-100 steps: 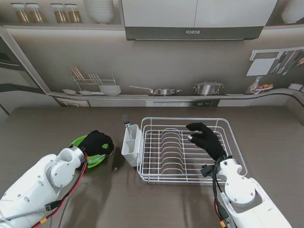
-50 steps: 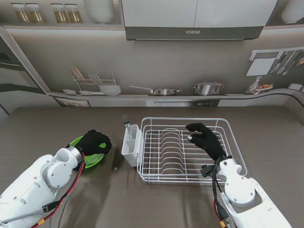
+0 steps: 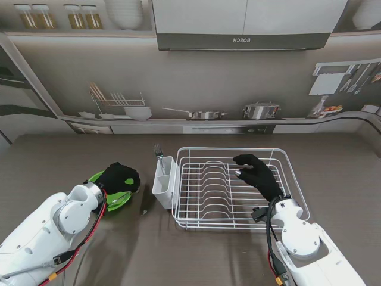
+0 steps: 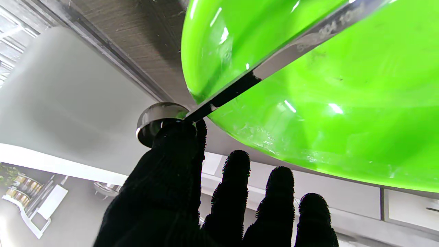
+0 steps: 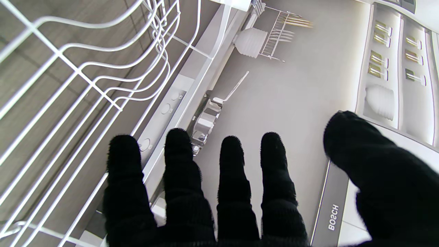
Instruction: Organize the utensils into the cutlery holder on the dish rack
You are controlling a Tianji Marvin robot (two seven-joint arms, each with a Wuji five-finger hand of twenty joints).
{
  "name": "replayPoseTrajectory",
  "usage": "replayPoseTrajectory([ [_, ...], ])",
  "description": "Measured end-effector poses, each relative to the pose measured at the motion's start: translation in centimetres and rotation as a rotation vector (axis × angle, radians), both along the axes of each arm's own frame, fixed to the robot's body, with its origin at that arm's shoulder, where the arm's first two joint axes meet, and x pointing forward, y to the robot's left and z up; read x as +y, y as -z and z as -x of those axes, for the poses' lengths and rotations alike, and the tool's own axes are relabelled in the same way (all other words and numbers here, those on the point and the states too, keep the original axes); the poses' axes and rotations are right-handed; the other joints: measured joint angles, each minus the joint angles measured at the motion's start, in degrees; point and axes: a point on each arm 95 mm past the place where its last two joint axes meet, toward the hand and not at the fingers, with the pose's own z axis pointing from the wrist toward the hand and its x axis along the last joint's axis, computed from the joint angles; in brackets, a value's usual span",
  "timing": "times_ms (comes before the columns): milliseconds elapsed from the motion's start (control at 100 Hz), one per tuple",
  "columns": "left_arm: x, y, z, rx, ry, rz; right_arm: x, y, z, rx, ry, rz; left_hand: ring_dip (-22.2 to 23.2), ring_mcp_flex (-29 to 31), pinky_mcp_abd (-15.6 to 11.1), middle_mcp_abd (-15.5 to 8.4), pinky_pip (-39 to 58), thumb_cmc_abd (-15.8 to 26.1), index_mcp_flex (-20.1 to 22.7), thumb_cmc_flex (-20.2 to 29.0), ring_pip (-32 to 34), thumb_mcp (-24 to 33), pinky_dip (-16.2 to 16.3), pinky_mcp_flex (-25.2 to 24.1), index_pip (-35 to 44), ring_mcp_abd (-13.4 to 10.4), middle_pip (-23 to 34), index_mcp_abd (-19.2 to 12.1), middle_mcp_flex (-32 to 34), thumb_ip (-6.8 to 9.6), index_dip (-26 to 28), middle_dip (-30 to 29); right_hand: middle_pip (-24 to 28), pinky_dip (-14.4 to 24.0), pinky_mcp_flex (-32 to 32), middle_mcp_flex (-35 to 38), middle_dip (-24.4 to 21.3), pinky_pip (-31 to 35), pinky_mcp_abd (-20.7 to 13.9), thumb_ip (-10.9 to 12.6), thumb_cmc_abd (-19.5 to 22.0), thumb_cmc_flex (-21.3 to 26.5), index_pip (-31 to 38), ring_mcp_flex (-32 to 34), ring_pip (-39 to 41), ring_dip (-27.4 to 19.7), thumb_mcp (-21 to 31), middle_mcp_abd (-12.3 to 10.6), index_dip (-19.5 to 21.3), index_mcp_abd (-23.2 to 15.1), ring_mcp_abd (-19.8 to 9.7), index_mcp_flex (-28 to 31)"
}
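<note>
Fingertip contact is all my left robot hand (image 3: 121, 177) has on the steel spoon (image 4: 274, 65) lying across the bright green plate (image 3: 113, 201); I should pinch its neck firmly before lifting toward the white plastic cutlery holder (image 3: 163, 182). My right robot hand (image 3: 257, 173) hovers spread and empty over the white wire dish rack (image 3: 238, 221).

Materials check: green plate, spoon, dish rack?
Plate: looks like glossy plastic or melamine, given the saturated green and sharp highlights; glazed ceramic is possible. Spoon: polished stainless steel, mirror-like, with a "304" stamp on the handle. Dish rack: thin wire, apparently white-coated metal.
</note>
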Motion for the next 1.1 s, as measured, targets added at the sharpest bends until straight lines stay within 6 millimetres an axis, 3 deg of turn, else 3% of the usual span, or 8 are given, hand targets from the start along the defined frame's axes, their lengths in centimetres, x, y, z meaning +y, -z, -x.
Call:
replayPoseTrajectory([
  [530,0.3,-2.2,0.1,-0.044,0.014,0.008,0.0,0.0,0.0,0.002,-0.002,0.000,-0.02,0.00,0.01,0.00,0.00,1.10,-0.73,1.19,-0.01,-1.64,0.00,-0.01,0.35,0.00,0.00,0.50,-0.01,0.00,2.61,0.00,0.00,0.04,0.00,0.00,0.00,-0.06,0.00,0.00,0.44,0.00,0.00,0.00,0.00,0.00,0.00,0.00,0.00,0.02,0.01,-0.01],
  [960,-0.1,-6.6,0.8,-0.150,0.051,0.025,0.0,0.1,0.0,0.001,-0.001,0.000,-0.02,0.05,0.01,0.31,0.00,1.65,-1.39,1.73,-0.01,-2.70,0.00,-0.01,1.26,-0.68,0.61,1.09,-0.01,-0.01,5.13,0.37,0.00,0.09,0.00,0.00,0.00,-0.54,0.00,0.00,0.46,0.00,0.00,0.00,0.00,0.00,0.00,0.01,0.00,0.02,0.02,-0.02],
  [1100,-0.7,-7.7,1.1,-0.166,0.048,0.103,0.0,0.1,0.0,0.001,-0.002,0.000,-0.02,0.07,0.02,0.68,0.00,1.65,-1.39,1.76,0.17,-2.74,0.00,0.00,1.31,-0.71,0.69,1.45,0.03,-0.01,5.43,0.50,0.00,0.11,0.00,0.00,0.00,-0.56,0.00,0.01,0.48,0.00,0.00,0.00,0.00,0.00,0.00,0.00,0.00,0.02,0.02,-0.03],
])
